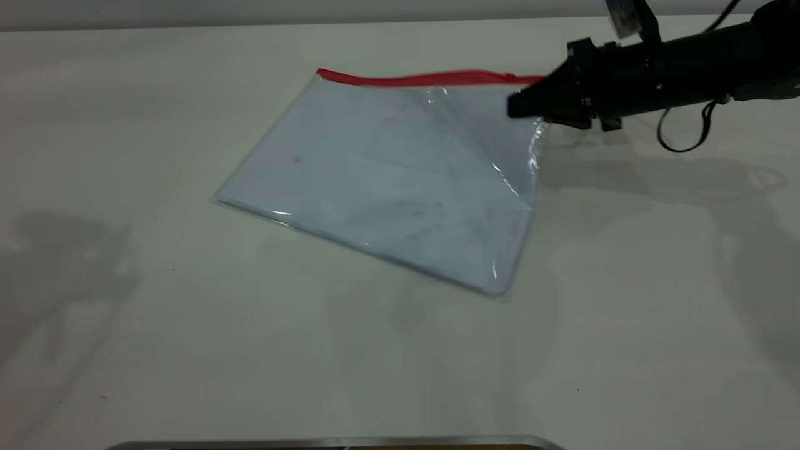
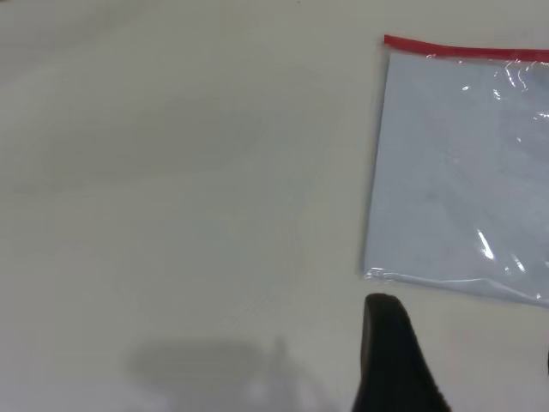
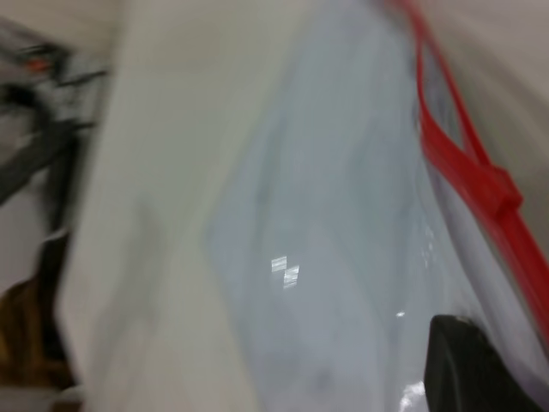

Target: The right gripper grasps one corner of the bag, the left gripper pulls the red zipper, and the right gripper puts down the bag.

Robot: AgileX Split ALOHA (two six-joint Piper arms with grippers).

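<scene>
The bag [image 1: 387, 175], a clear pouch with white paper inside, lies on the table with the red zipper [image 1: 425, 79] along its far edge. My right gripper [image 1: 522, 105] reaches in from the right and is shut on the corner of the bag [image 1: 535, 125] at the right end of the red strip. That side is raised and creased. In the right wrist view one black finger [image 3: 467, 369] lies against the plastic, with the red strip and its slider tab [image 3: 497, 193] beside it. My left gripper [image 2: 464, 330] is open high above the table, touching nothing. It is outside the exterior view.
The pale table [image 1: 156, 312] stretches bare to the left and front of the bag. A metal-edged object [image 1: 337, 444] shows at the front edge. The right arm's cable loop [image 1: 684, 134] hangs above the table at the right.
</scene>
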